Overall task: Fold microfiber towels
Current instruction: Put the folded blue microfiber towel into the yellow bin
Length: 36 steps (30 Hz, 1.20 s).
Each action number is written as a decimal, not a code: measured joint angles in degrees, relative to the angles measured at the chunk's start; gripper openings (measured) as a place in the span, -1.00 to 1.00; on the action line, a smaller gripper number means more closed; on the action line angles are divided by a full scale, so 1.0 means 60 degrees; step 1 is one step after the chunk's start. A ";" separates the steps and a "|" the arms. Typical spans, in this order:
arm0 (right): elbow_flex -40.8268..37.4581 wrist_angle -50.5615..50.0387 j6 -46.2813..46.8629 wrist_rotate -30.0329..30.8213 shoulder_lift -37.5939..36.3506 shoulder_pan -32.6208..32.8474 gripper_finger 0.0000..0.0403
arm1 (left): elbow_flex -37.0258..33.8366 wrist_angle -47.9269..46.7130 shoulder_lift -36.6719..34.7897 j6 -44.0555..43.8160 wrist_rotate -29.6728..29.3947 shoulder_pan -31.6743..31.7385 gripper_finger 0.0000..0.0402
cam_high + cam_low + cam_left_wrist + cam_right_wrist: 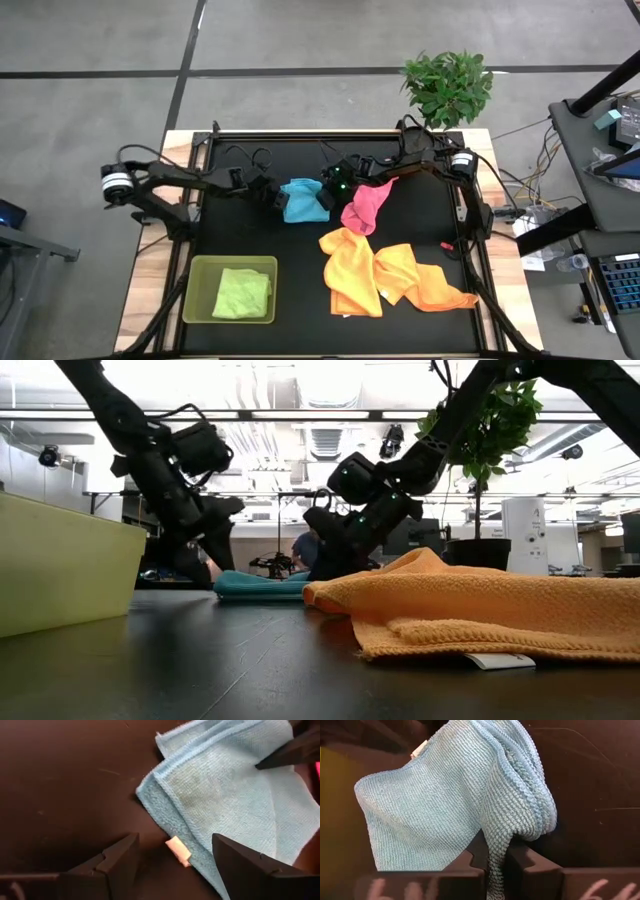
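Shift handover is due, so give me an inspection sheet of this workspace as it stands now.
Surface: black table top, wooden edges showing at the sides.
Job's things: blue towel partly folded at centre; pink towel crumpled beside it; yellow towel and orange towel loose in a heap; green towel folded inside the green tray.
Clutter: nothing seen.
Grippers: left gripper open at the blue towel's labelled edge, holding nothing; right gripper shut on the blue towel's fold.
Cables: black leads along both arms; loose wires beyond the table's right side.
Surroundings: potted plant behind the table; grey floor; desk equipment at right.
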 joint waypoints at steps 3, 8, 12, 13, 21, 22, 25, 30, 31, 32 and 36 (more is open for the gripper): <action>-0.0019 0.0028 0.0000 0.0001 0.0000 0.0000 -0.91 | -0.0026 0.0700 0.0520 -0.0372 0.0051 -0.0001 0.17; -0.0050 0.0084 0.0001 0.0005 -0.0007 0.0014 -0.91 | 0.0091 0.1846 0.1377 -0.0629 0.0334 0.0000 0.17; -0.0057 0.0097 0.0004 0.0005 -0.0011 0.0033 -0.91 | 0.0214 0.2431 0.1695 -0.0660 0.0549 -0.0010 0.17; -0.0062 0.0110 0.0004 0.0008 -0.0011 0.0036 -0.91 | 0.0247 0.2430 0.1703 -0.0658 0.0550 -0.0032 0.17; -0.0075 0.0373 0.0095 0.0005 -0.0011 0.0040 -0.91 | 0.0271 0.2545 0.2077 -0.0565 0.0487 -0.0362 -0.09; -0.0075 0.0380 0.0095 0.0005 -0.0011 0.0040 -0.91 | 0.0271 0.2664 0.2145 -0.0529 0.0486 -0.0408 -0.18; -0.0075 0.0391 0.0095 0.0005 -0.0011 0.0040 -0.91 | 0.0264 0.3040 0.2186 -0.0332 0.0556 -0.0448 -0.49; -0.0075 0.0405 0.0091 -0.0004 -0.0073 0.0044 -0.91 | 0.0241 0.3061 0.1986 0.0145 0.0784 -0.0484 -0.94; -0.0075 0.0408 0.0087 -0.0013 -0.0098 0.0061 -0.91 | 0.0234 0.3011 0.1899 0.0305 0.0810 -0.0490 -0.95; -0.0075 0.0398 0.0089 -0.0011 -0.0139 0.0062 -0.91 | 0.0224 0.2979 0.1775 0.0395 0.0807 -0.0510 -0.95; -0.0075 0.0266 0.0091 0.0001 -0.0447 0.0115 -0.91 | 0.0225 0.2904 0.1103 0.0675 0.0765 -0.0525 -0.98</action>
